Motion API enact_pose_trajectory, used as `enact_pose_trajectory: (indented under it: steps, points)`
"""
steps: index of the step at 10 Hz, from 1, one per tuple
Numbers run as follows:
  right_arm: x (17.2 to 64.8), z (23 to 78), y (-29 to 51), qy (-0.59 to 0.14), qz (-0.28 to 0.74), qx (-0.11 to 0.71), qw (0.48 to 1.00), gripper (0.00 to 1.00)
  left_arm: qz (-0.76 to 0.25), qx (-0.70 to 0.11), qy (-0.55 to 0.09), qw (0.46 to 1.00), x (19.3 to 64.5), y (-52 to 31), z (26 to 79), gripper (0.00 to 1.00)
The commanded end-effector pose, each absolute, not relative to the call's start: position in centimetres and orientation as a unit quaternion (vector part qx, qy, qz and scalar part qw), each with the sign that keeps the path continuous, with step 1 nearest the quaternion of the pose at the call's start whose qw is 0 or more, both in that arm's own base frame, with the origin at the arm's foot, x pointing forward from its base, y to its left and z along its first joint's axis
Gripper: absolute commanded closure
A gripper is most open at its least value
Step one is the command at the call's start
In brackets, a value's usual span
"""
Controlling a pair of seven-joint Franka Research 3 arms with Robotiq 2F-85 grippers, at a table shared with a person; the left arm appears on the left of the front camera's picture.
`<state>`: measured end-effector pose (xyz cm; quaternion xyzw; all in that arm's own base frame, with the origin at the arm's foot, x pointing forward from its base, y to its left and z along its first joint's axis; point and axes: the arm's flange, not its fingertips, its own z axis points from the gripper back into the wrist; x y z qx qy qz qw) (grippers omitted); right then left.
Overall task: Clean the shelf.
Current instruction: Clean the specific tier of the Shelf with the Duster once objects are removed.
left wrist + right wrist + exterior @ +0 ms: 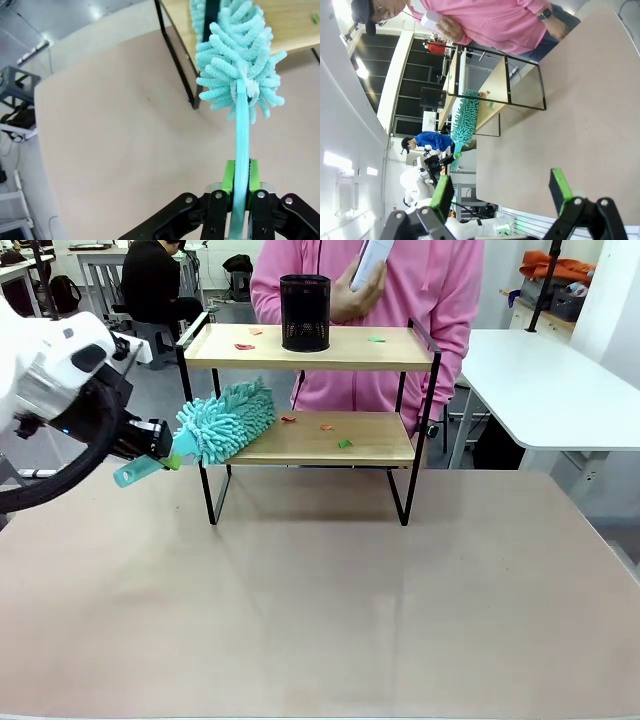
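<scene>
The shelf (310, 440) is a two-tier rack of light wooden boards in a black frame, standing at the far middle of the table. Small red and green scraps lie on both boards. My left gripper (160, 443) is shut on the handle of a teal fluffy duster (225, 420), whose head rests at the left end of the lower board. In the left wrist view the duster (235, 70) sticks out from between my green pads (229, 177), and the shelf (292, 25) lies beyond. My right gripper (500, 192) is open and holds nothing; far off, its view shows the shelf (495, 92) and duster (465, 117).
A black mesh cup (305, 312) stands on the upper board. A person in a pink top (420, 290) stands behind the shelf, holding a white object. A white side table (560, 390) is at the right. The beige tabletop (320, 600) spreads out in front.
</scene>
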<state>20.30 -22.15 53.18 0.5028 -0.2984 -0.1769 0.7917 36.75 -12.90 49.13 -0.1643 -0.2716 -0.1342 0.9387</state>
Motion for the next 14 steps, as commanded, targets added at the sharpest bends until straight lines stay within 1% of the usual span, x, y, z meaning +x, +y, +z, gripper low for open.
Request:
enact_pose_trajectory:
  steps: [1, 4, 7, 10, 14]
  points:
    - [20.5, 53.2, -22.1, -0.310, -0.166, 0.504, 0.789, 0.00, -0.102, -0.124, -0.293, 0.943, 35.0, -13.0, 47.3, 0.88]
    - [20.5, 53.2, -22.1, -0.310, -0.166, 0.504, 0.789, 0.00, -0.106, -0.125, -0.292, 0.942, 35.5, -13.8, 46.7, 0.88]
    - [20.5, 53.2, -22.1, -0.310, -0.166, 0.504, 0.789, 0.00, -0.107, -0.159, -0.330, 0.925, 35.9, -14.8, 47.3, 0.88]
    - [20.5, 53.2, -22.1, -0.310, -0.166, 0.504, 0.789, 0.00, -0.128, -0.162, -0.322, 0.924, 36.0, -16.3, 46.4, 0.88]
    - [20.5, 53.2, -22.1, -0.310, -0.166, 0.504, 0.789, 0.00, -0.129, -0.152, -0.309, 0.930, 36.1, -18.1, 45.5, 0.88]
